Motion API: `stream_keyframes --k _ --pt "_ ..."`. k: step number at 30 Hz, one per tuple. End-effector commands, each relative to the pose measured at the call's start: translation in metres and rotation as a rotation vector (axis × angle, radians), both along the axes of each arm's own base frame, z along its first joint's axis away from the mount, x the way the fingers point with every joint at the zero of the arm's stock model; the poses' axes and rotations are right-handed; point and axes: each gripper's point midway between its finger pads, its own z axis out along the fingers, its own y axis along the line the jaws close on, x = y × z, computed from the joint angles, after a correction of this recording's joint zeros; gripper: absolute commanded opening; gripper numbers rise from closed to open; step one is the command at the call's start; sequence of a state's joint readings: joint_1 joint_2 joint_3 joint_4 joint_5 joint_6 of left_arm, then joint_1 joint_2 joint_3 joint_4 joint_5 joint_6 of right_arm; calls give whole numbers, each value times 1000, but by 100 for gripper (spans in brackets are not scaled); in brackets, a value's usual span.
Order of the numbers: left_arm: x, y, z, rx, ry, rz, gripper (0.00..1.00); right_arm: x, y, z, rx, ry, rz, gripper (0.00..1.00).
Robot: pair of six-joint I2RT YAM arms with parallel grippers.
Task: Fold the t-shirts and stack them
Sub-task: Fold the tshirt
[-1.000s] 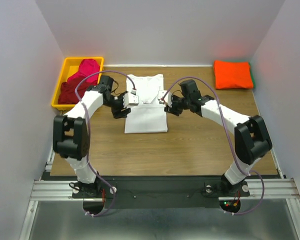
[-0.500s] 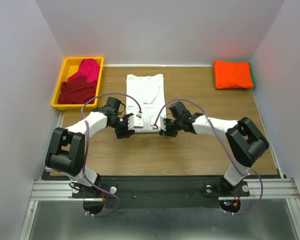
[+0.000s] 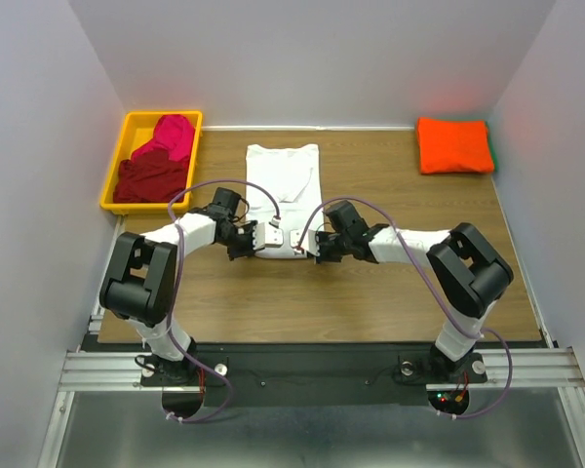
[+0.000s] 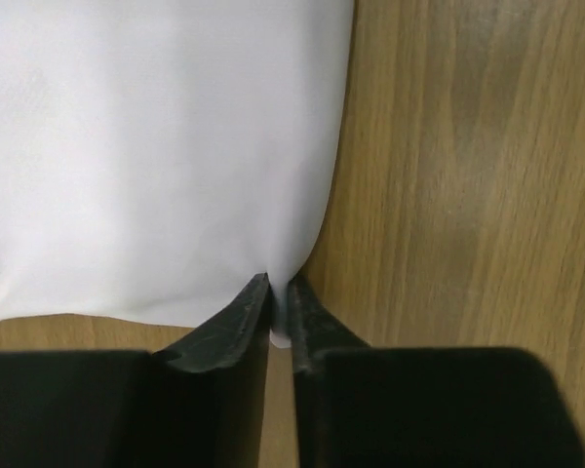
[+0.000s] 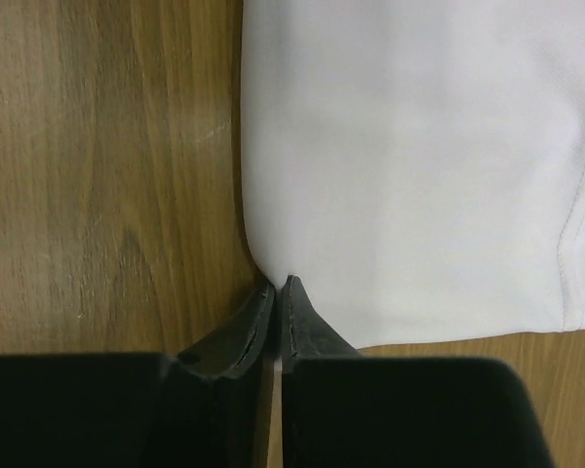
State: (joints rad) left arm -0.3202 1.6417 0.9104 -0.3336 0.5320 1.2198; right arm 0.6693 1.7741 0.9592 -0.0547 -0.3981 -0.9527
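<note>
A white t-shirt (image 3: 285, 180), folded into a long narrow strip, lies flat in the middle of the wooden table. My left gripper (image 3: 265, 240) is shut on its near left corner, and the left wrist view shows white cloth (image 4: 156, 146) pinched between the tips (image 4: 280, 285). My right gripper (image 3: 306, 244) is shut on the near right corner, with the cloth (image 5: 419, 146) caught between its tips (image 5: 279, 285). A folded bright orange t-shirt (image 3: 454, 145) rests at the far right. Magenta (image 3: 173, 135) and dark red (image 3: 151, 178) t-shirts lie crumpled at the far left.
A yellow plastic bin (image 3: 114, 166) at the far left holds the crumpled tees. Both forearms lie low over the table, to the left and right of the white shirt's near hem. White walls close in the left, right and back sides.
Both grippers came down the shirt's sides from its middle to the near hem corners. They then shut on the cloth.
</note>
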Motion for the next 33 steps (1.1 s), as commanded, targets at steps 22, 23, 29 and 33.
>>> stream_keyframes --k 22,23,29,33 --pt "-91 -62 88 -69 151 -148 0 -99 -68 91 66 163 -178 1" --pt "-89 -63 94 -76 142 -138 0 -96 -69 102 82 139 -188 1" --pt "-81 -67 131 -114 89 -102 0 -87 -69 139 117 80 -219 1" --pt "-89 -63 150 -133 53 -104 0 -99 -73 155 124 107 -210 1"
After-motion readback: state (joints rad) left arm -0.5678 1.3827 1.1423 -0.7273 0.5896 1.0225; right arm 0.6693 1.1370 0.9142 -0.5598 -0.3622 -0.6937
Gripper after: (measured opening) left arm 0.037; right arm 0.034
